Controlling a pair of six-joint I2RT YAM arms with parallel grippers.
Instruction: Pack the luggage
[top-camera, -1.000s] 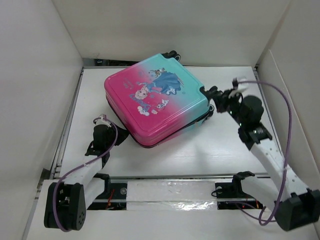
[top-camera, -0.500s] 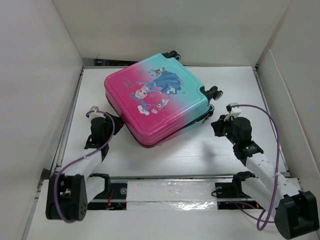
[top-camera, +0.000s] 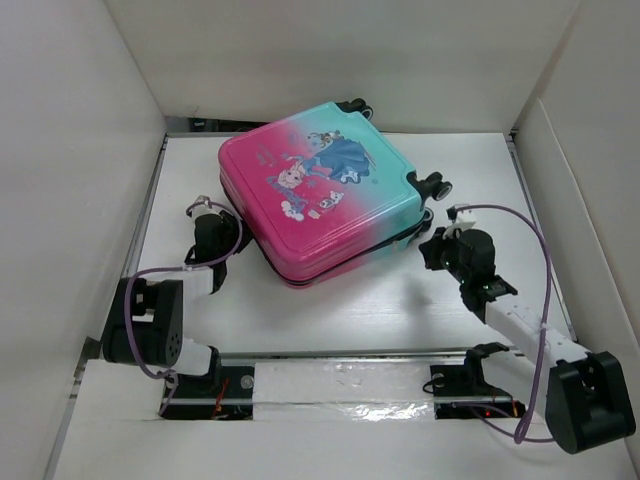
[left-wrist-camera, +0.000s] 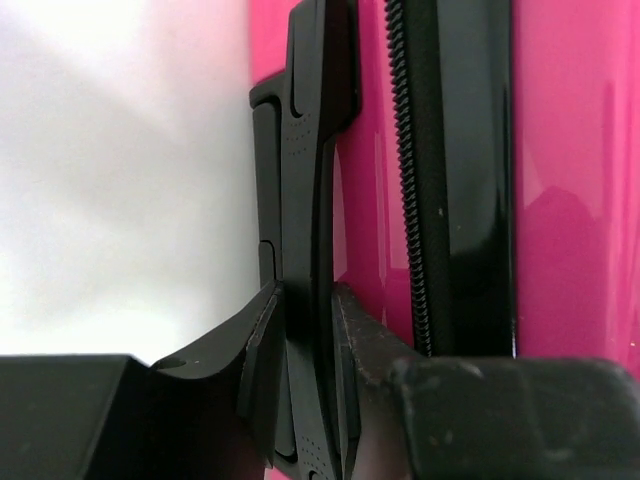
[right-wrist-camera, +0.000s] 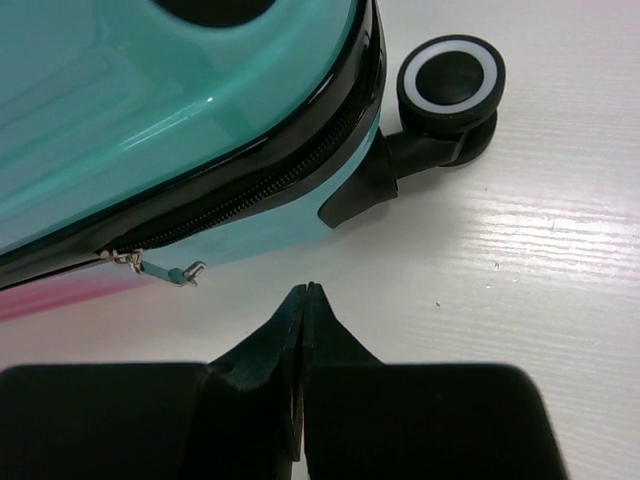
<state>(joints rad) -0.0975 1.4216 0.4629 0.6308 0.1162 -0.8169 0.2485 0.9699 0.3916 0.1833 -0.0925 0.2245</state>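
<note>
The luggage (top-camera: 320, 195), a closed pink-to-teal hard-shell case with a cartoon princess on top, lies flat in the middle of the white table. My left gripper (top-camera: 222, 232) is at its pink left side. In the left wrist view the left gripper (left-wrist-camera: 303, 300) is shut on the black side handle (left-wrist-camera: 305, 150), one finger on each face of it, beside the zipper (left-wrist-camera: 410, 200). My right gripper (top-camera: 432, 252) rests near the teal corner. The right gripper (right-wrist-camera: 303, 290) is shut and empty, just short of the zipper pull (right-wrist-camera: 160, 268) and a black wheel (right-wrist-camera: 450, 85).
White walls (top-camera: 90, 150) enclose the table on the left, back and right. A metal rail (top-camera: 340, 380) with the arm bases runs along the near edge. Two more wheels (top-camera: 352, 106) stick out at the case's far corner.
The left gripper has moved in to the case's left side and closed on the handle. The case has shifted slightly right. The right arm drew back from the wheel toward me.
</note>
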